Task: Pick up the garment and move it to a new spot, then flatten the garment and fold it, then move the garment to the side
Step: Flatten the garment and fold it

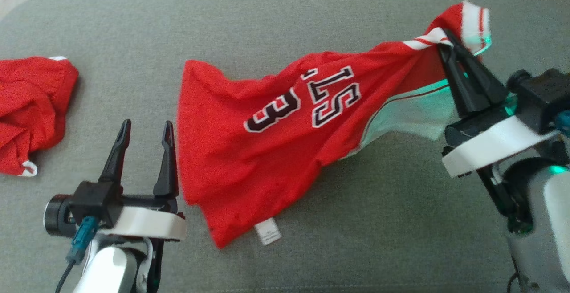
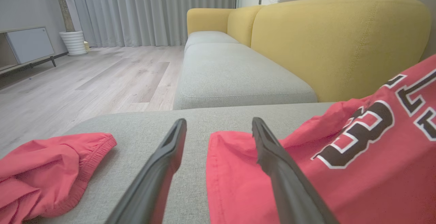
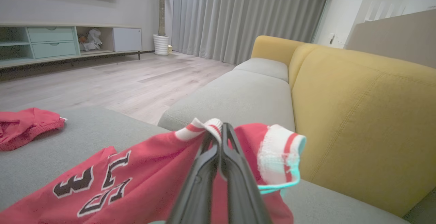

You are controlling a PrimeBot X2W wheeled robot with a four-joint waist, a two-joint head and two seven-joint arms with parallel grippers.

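Pinching striped trim (image 1: 418,42) on the jersey (image 1: 267,150) at two o'clock, the right gripper (image 1: 445,39) may slip if tugged; left gripper (image 1: 147,124) gapes at nine o'clock.

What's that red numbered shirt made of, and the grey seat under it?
Red numbered jersey: thin, probably synthetic knit; it drapes limply and has ribbed white-and-red trim. Grey seat cushion: matte woven upholstery, by its visibly grainy weave.
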